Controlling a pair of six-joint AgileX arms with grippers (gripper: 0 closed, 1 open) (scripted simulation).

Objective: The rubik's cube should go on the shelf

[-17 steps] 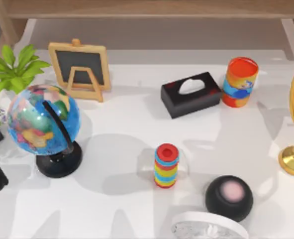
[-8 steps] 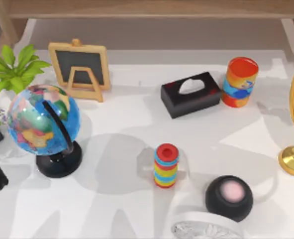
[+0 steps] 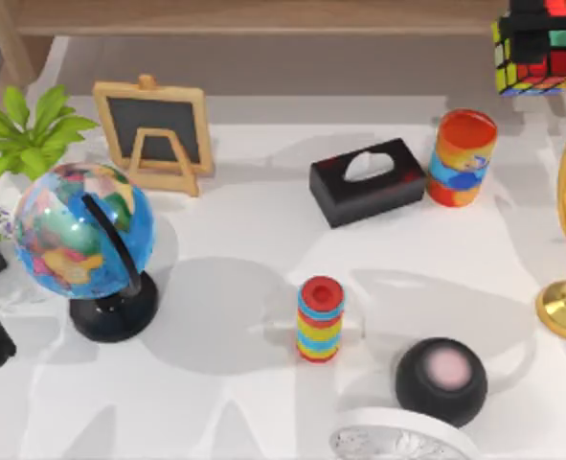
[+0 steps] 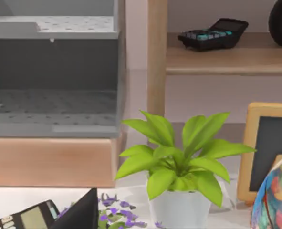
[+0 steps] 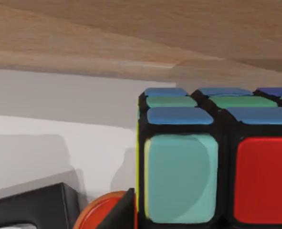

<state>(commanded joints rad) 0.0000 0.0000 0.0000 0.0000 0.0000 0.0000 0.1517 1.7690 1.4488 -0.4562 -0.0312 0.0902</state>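
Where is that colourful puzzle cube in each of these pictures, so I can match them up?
Top view: the rubik's cube is at the top right corner, in front of the shelf.
Left wrist view: not in it.
Right wrist view: the cube is close up, below the wooden plank.
Shared landmark: the shelf, also seen in the left wrist view and right wrist view.

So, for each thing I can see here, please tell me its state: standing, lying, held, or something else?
Multicoloured rubik's cube: raised at the top view's far right, level with the shelf edge, not set down.
Long light-brown wooden shelf: fixed behind the table.
Black tissue box: lying flat.
Striped multicoloured cylinder: upright.
Blue globe on black base: upright.
Wooden-framed chalkboard easel: propped up.
Green potted plant: upright.
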